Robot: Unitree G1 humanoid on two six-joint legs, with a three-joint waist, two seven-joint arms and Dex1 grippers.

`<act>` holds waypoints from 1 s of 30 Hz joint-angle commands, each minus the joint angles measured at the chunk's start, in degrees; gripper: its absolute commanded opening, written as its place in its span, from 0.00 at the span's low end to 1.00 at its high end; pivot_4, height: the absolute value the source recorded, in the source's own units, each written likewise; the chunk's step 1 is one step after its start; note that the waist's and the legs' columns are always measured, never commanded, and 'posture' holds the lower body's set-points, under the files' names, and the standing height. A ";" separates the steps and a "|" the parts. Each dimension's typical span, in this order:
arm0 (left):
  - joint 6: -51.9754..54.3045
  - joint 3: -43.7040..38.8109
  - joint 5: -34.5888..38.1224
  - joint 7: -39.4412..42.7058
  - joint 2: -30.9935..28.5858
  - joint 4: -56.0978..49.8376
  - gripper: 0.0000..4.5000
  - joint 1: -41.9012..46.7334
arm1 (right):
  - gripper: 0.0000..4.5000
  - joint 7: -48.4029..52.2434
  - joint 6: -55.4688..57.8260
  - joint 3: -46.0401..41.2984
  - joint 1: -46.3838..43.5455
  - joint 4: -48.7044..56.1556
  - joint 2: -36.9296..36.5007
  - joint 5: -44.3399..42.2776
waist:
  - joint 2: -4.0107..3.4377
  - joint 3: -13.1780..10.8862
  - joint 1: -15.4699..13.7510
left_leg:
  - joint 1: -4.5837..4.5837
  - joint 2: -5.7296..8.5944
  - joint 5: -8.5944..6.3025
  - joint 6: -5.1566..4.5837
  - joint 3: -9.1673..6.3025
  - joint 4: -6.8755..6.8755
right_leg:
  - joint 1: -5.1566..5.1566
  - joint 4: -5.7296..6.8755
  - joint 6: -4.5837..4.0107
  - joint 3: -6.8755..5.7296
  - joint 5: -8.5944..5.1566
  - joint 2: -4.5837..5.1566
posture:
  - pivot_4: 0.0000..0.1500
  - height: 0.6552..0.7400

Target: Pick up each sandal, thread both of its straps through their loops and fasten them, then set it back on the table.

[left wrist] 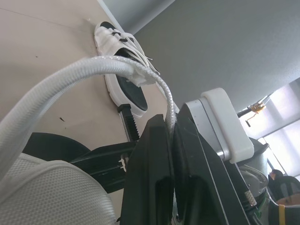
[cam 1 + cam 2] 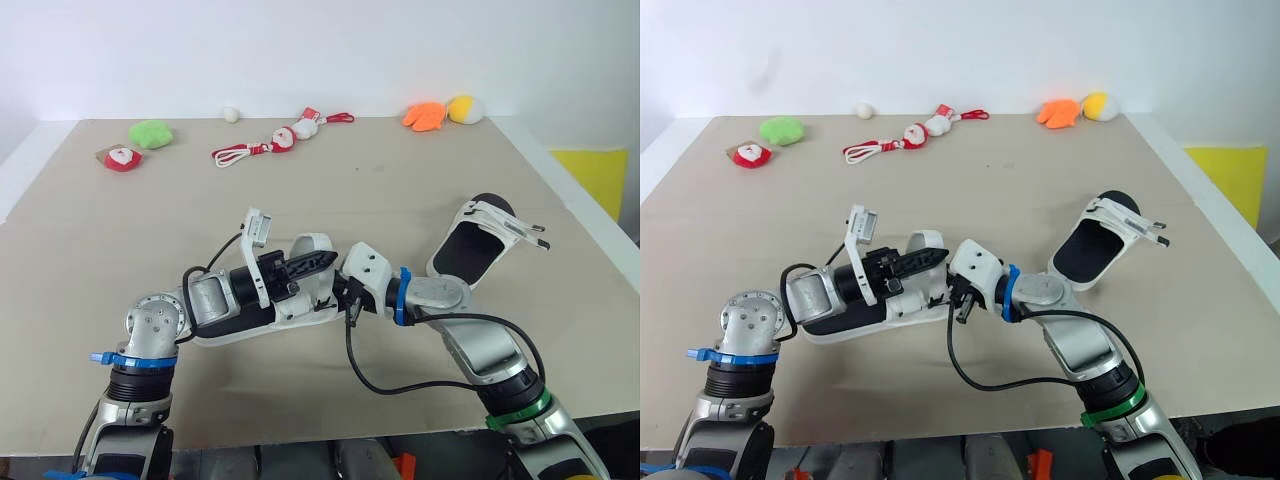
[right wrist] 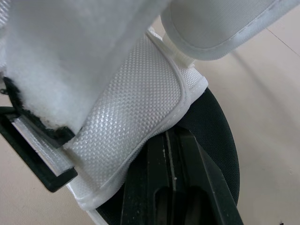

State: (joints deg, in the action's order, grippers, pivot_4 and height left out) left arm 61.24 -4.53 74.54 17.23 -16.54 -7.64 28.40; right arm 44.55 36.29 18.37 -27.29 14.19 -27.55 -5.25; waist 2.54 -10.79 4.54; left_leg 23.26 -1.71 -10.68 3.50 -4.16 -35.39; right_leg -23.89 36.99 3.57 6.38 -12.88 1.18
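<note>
Left end effector (image 1: 171, 118) pinches sandal (image 2: 252, 327) strap (image 1: 70, 77).

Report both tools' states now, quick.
Left tool: closed, pinching a white sandal strap.
Right tool: closed, tips under a woven strap; grip cannot be told.

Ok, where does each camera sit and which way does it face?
Both eye views: head, facing down onto the table; both arms meet at the near sandal.
Left wrist: along the left gripper, shut on a strap, toward the far sandal.
Right wrist: along the right gripper, against the near sandal's woven band.
Shared: far sandal, eyes and left wrist.
</note>
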 commanded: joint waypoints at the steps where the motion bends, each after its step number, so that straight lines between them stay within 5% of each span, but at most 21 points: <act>1: 0.74 -1.04 1.48 0.33 0.11 -1.13 0.03 1.12 | 0.00 -0.24 0.47 1.41 0.12 -1.03 0.22 0.75 | 0.00 0.00 0.00 | 0.00 0.00 0.00 0.00 0.00 0.00 | 0.00 0.00 0.00 0.00 0.00 0.00 | 1.00 1.00; 30: 0.60 -4.80 4.32 -0.54 2.35 2.11 0.03 2.11 | 0.00 -0.49 0.59 1.49 0.28 -1.20 0.60 0.73 | 0.00 0.00 0.08 | -0.01 0.00 0.00 0.00 0.00 0.00 | -0.01 0.00 0.01 0.00 0.00 -0.01 | 1.00 1.00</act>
State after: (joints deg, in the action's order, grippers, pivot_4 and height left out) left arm 62.44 -8.24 78.08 15.74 -14.35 -5.88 29.77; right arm 44.41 36.29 18.38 -27.34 13.99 -27.27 -5.25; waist 2.54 -10.79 4.62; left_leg 23.25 -1.71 -10.68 3.50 -4.16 -35.40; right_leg -23.90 36.99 3.57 6.38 -12.88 1.17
